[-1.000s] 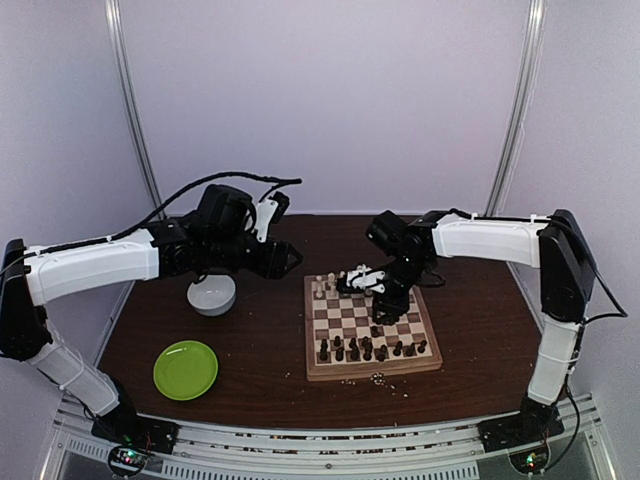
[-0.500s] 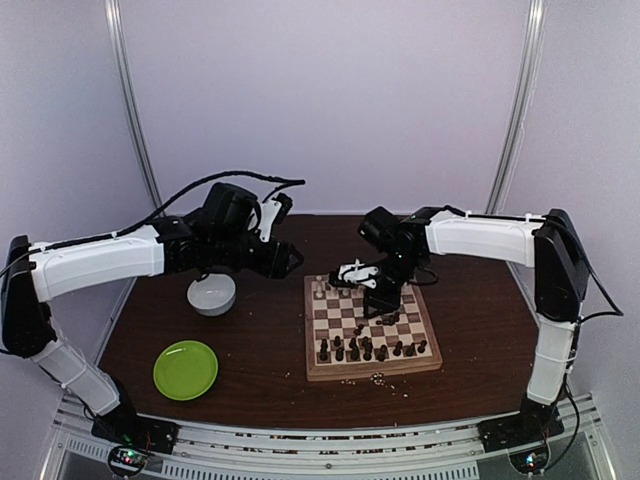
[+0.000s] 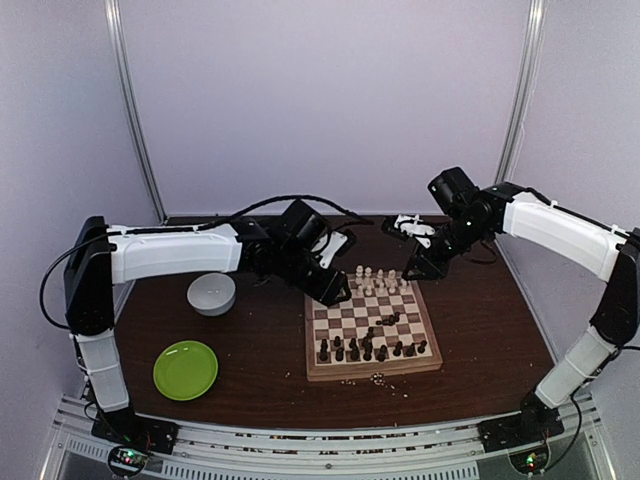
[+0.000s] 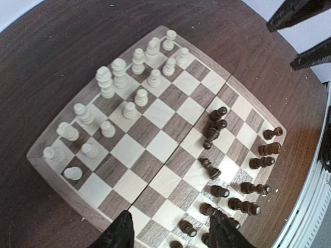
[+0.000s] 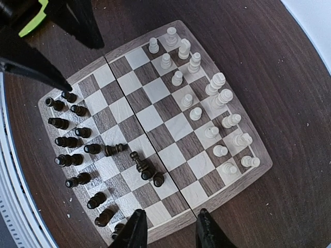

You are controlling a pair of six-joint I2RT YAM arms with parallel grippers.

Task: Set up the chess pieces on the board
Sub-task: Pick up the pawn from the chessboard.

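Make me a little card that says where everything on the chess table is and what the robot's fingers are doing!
board: chequered wood, flat on the dark table
cream pieces: standing in two rows on the far side
dark pieces: bunched on the near side, untidy; a few lie tipped near the middle
left fingers: open, holding nothing, over the board's left edge
right fingers: open, holding nothing, raised over the board's right edge
green plate: left of the board, empty
white bowl: behind the plate
crumbs: by the board's near edge
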